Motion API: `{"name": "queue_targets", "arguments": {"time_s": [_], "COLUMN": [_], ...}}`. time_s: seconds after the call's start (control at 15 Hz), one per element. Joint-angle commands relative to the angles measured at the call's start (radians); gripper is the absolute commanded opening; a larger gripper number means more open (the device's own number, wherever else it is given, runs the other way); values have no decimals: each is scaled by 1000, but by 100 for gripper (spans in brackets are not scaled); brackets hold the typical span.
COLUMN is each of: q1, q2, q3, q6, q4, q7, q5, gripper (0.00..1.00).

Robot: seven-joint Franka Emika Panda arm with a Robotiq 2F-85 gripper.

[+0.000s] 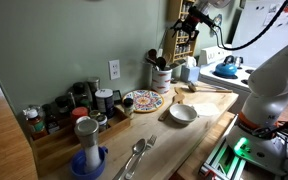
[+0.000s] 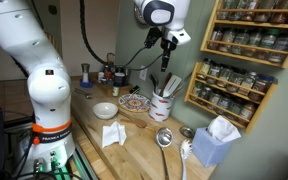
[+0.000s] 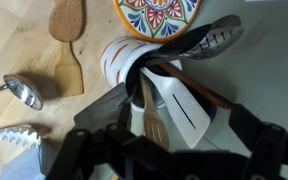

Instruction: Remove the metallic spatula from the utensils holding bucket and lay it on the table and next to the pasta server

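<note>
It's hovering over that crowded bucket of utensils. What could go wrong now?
The spatula sits packed among other utensils in the bucket, so the gripper might catch the black slotted spoon instead. Lifting the spatula could also drag its neighbours out, or tip the bucket toward the plate close beside it.

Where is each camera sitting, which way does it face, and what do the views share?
Exterior view: at one end of the counter, looking along it to the utensil bucket; shows the white arm and the gripper above the bucket.
Exterior view: beside the robot's base, facing the spice rack; shows most of the arm.
Wrist view: above the bucket, looking down into it; the open fingers show along the bottom edge.
Shared: all three show the bucket and the patterned plate.
</note>
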Motion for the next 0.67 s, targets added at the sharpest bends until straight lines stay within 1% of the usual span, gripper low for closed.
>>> {"name": "queue_targets", "arguments": {"time_s": [0.0, 0.2, 0.33, 0.6], "q1": [-4, -4, 14, 17], "q2": [7, 12, 69, 197], "q3": [5, 7, 9, 36], "q6": [-1, -1, -3, -11], "q4": [6, 11, 59, 167], "q7": [5, 13, 14, 108], "q5": [3, 4, 27, 12], "gripper": [100, 100, 100, 100]}}
